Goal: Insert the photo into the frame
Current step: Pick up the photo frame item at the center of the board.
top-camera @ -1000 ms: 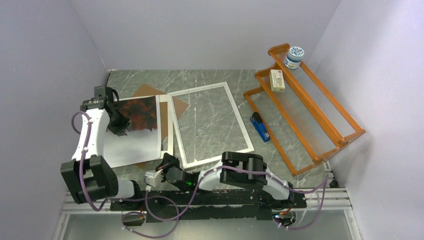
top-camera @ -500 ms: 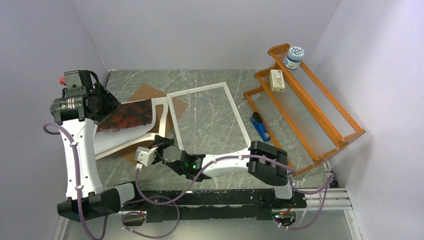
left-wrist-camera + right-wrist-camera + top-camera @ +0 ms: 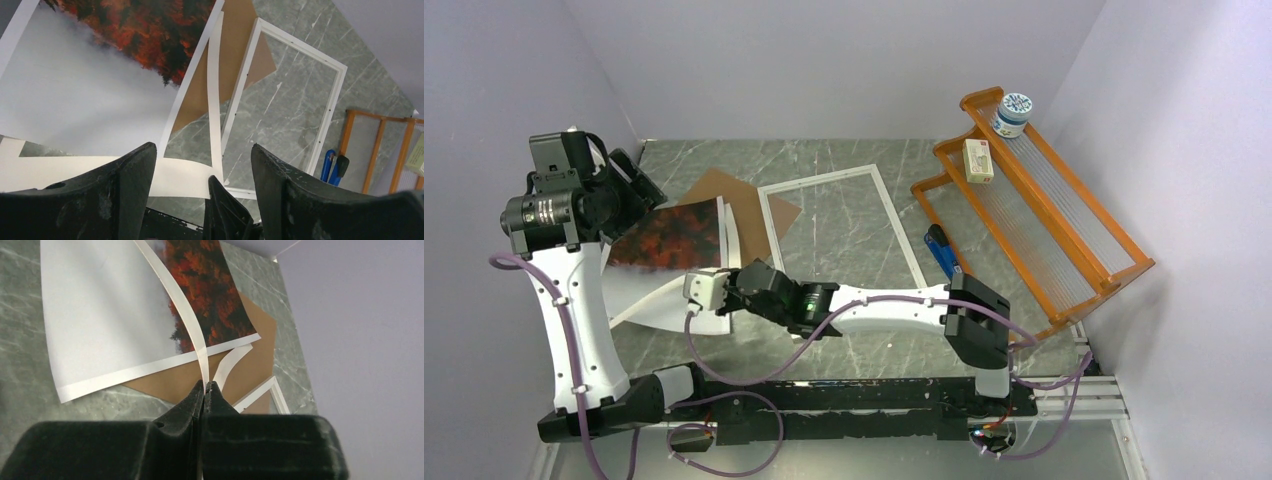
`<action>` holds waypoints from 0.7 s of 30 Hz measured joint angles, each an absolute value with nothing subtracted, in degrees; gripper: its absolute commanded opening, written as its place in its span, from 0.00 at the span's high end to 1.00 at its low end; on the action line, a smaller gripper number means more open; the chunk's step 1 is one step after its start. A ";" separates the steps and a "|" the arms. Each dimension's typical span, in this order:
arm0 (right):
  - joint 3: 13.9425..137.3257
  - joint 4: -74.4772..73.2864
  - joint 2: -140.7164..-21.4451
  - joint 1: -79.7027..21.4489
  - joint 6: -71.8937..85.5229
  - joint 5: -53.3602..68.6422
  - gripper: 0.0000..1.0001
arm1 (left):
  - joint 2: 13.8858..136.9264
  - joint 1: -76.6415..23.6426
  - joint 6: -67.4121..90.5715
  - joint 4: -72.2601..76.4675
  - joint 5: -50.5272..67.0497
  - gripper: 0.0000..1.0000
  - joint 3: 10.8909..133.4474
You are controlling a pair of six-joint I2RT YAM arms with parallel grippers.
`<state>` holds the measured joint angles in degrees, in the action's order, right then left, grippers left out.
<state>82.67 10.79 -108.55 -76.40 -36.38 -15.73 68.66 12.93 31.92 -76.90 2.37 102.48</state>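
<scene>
Right gripper [image 3: 204, 386]: clamping the white mat by its near border, bowing it upward.
Left gripper [image 3: 202, 148]: hovering at ten o'clock, jaws spread, holding nothing.
Frame [image 3: 819, 178]: lying at two o'clock from the clamping gripper, long axis seemingly running eleven to five.

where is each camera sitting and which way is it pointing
Top camera: high behind the arm bases, looking down on the table; both arms show, left gripper raised and open, right gripper shut on the white mat.
Left wrist: up on the raised left arm, looking down past its spread fingers at photo, brown board and frame.
Right wrist: raised above the table, looking along its shut fingers, which pinch the white mat's edge.
Shared: both wrist views show the photo and brown board.
</scene>
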 measured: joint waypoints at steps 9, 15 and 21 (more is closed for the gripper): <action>85.45 5.19 -106.72 -74.08 -35.29 -14.70 1.00 | 69.60 12.93 30.94 -79.13 4.16 0.24 107.90; 92.23 2.42 -104.90 -71.37 -30.79 -14.46 1.00 | 69.58 12.93 30.85 -80.64 4.14 0.23 114.08; 100.99 0.49 -106.06 -70.65 -26.26 -17.89 1.00 | 69.56 12.93 30.89 -82.28 2.22 0.23 118.96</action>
<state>100.99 0.49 -106.06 -70.65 -26.26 -17.89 69.56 12.93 30.89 -82.28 2.22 118.96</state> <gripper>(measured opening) 0.010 0.772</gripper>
